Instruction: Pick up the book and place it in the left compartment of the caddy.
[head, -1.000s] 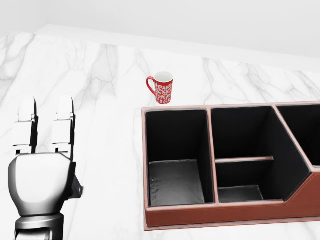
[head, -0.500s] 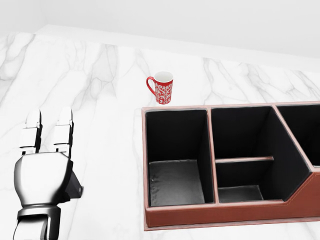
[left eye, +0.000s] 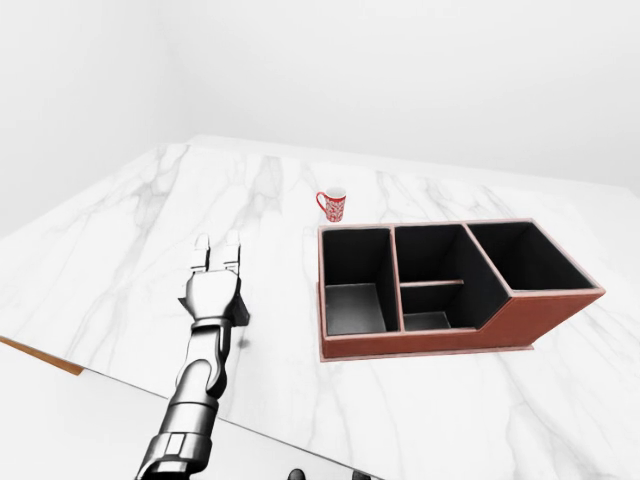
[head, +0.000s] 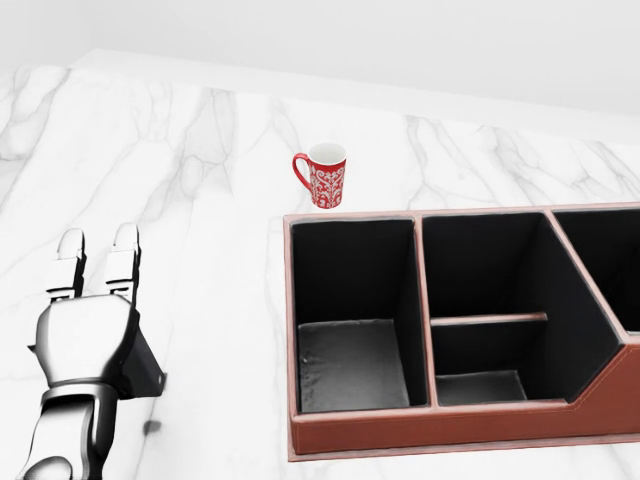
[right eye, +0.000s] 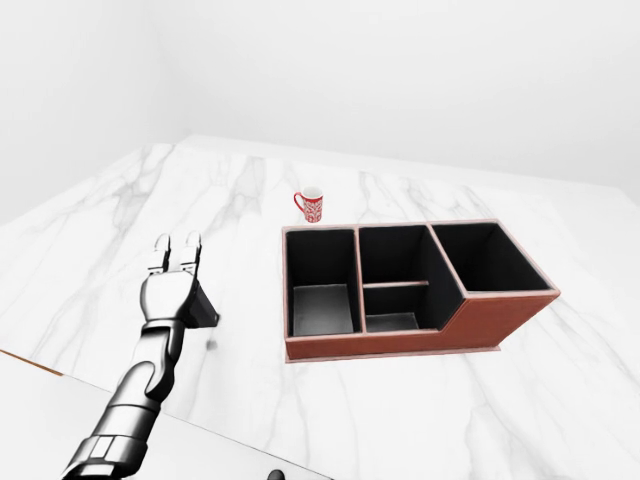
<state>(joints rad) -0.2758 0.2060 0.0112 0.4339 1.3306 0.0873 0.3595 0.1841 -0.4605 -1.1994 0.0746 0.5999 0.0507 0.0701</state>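
The left hand (head: 88, 335) hovers with straight, released fingers over a dark object, probably the book (right eye: 200, 305), at nine o'clock of the caddy (head: 420, 425), seemingly to grasp it.

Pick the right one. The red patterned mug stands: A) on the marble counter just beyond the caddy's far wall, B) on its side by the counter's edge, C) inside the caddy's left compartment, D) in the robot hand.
A: the mug stands upright on the marble counter, just above the caddy wall in the head view, and the left compartment holds nothing.
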